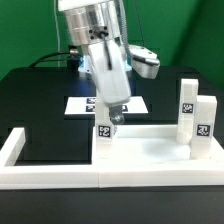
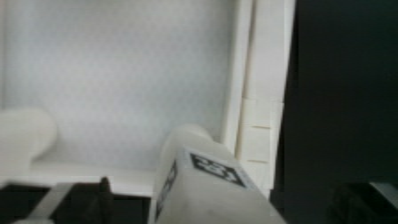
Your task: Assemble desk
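- Exterior view: the arm comes down from the top centre and its gripper (image 1: pixel 112 116) sits right over a leg (image 1: pixel 104 139), which stands upright on the tabletop (image 1: pixel 150 158) near its corner on the exterior view's left; the wrist housing hides much of what lies behind it.
- The marker board (image 1: pixel 84 104) lies flat on the black table (image 1: pixel 40 90) behind the arm, partly covered by it.
- The low white border wall (image 1: pixel 14 152) runs along the exterior view's left and front edge, with the tabletop lying against it.
- Legs counted in this view: three, one under the gripper and two (image 1: pixel 189 108) (image 1: pixel 204 120) upright side by side at the exterior view's right.
- Wrist view: a tagged leg (image 2: pixel 210 176) rises tilted in the frame between the dark fingers (image 2: pixel 63 203) (blurred), over the pale tabletop (image 2: pixel 125 70) and its rim.
- The fingers stand free of the leg.
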Motion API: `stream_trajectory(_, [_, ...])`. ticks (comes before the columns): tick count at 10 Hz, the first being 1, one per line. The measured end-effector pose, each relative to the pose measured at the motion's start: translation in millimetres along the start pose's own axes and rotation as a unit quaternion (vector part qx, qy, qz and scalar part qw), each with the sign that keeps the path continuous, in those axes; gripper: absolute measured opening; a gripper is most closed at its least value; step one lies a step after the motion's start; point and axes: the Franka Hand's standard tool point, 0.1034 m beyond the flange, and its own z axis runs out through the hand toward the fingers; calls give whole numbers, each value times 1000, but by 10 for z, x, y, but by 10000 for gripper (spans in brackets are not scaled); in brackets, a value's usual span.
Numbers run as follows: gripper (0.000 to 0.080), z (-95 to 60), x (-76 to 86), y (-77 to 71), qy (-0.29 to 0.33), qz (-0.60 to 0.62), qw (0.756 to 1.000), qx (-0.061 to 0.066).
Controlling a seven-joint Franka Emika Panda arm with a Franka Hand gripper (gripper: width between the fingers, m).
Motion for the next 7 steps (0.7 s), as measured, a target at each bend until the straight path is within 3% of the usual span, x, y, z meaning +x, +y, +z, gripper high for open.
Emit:
stream_trajectory(1, [642,-39,-44,-57,5,-34,999,1])
stream_trajectory(4, [648,-29,-25,-46,6,-134,991,-1])
stream_trajectory(5, [649,-31,-8,-36,9,-187,982,-6])
stream_trajectory(6, [649,-85,22,-49,17,-318,947,-29])
stream_trajectory(7, [649,-112,26,-84,21,-342,939,-28])
